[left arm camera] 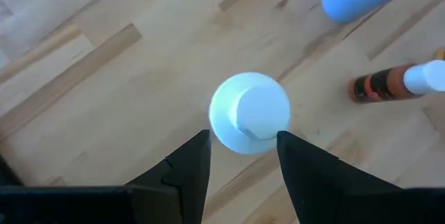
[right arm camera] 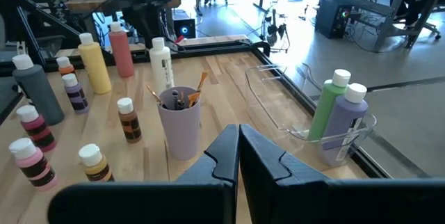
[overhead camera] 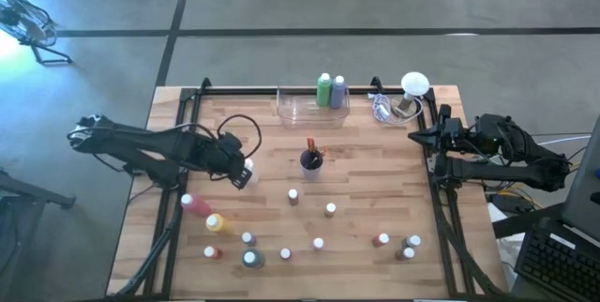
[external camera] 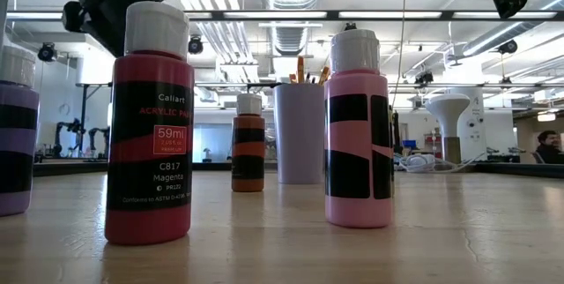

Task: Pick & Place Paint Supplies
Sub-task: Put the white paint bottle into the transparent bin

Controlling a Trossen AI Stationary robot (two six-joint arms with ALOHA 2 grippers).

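A tall white paint bottle (overhead camera: 242, 174) (left arm camera: 249, 113) (right arm camera: 161, 64) stands upright on its base on the wooden table, left of the lavender cup (overhead camera: 310, 159) (right arm camera: 181, 123) that holds the paintbrushes. My left gripper (overhead camera: 238, 164) (left arm camera: 240, 140) is open and hangs over that bottle, pointing steeply down; in the left wrist view its fingertips frame the bottle's top. My right gripper (overhead camera: 419, 138) (right arm camera: 238, 140) is shut and held raised at the table's right edge. A green bottle (overhead camera: 323, 89) and a purple one (overhead camera: 338, 91) stand in the clear tray (overhead camera: 298, 110) at the far edge.
Several small bottles (overhead camera: 319, 243) and tall pink (overhead camera: 192, 204), yellow (overhead camera: 216, 223) and grey (overhead camera: 249, 260) ones are spread over the near half. In the low view a magenta bottle (external camera: 150, 125) and a pink one (external camera: 357, 134) stand closest. A white lamp (overhead camera: 413, 84) sits far right.
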